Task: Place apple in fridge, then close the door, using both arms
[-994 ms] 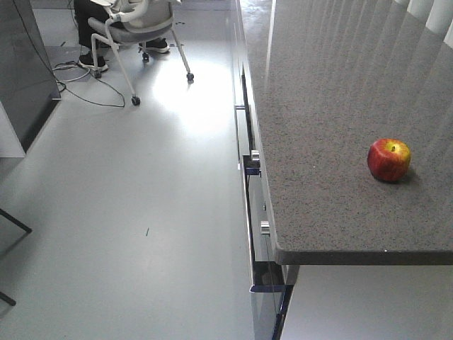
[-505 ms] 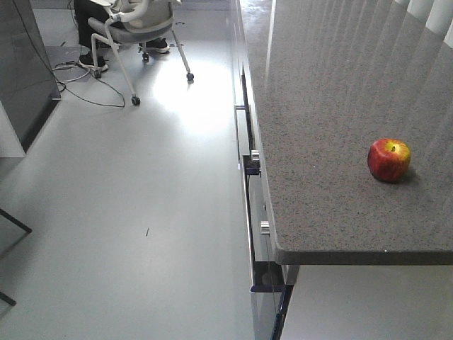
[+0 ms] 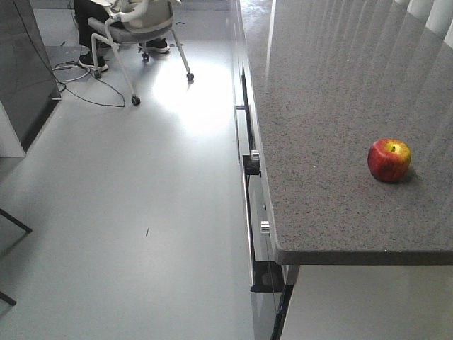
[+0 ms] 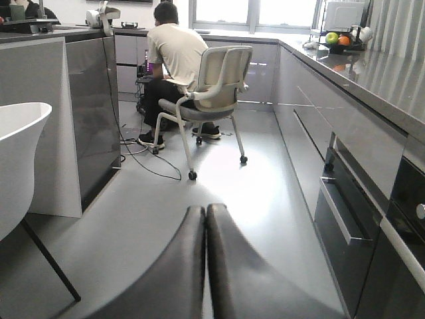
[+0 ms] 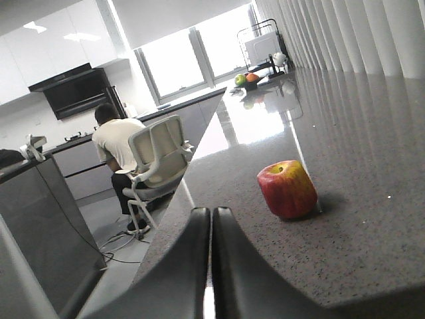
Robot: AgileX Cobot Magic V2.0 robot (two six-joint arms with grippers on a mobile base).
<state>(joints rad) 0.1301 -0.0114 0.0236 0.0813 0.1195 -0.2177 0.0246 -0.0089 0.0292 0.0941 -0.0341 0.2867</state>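
Observation:
The red apple (image 3: 388,160) with a yellow patch by its stem sits upright on the speckled grey counter (image 3: 325,106), near its front right. In the right wrist view the apple (image 5: 287,189) lies ahead and to the right of my right gripper (image 5: 211,211). That gripper is shut and empty, and hovers over the counter's near edge. My left gripper (image 4: 204,209) is shut and empty too, high over the floor in the aisle. Neither gripper shows in the front view. The fridge and its door are out of view.
Drawer fronts with handles (image 3: 248,163) run along the counter's left side. A person sits on a wheeled office chair (image 4: 212,93) at the aisle's far end, with cables on the floor (image 3: 85,85). A dark-grey cabinet block (image 4: 93,113) stands at the left, and a white chair (image 4: 16,159) is beside it.
The apple has not moved. Only a dark part below the counter's front corner has shifted slightly.

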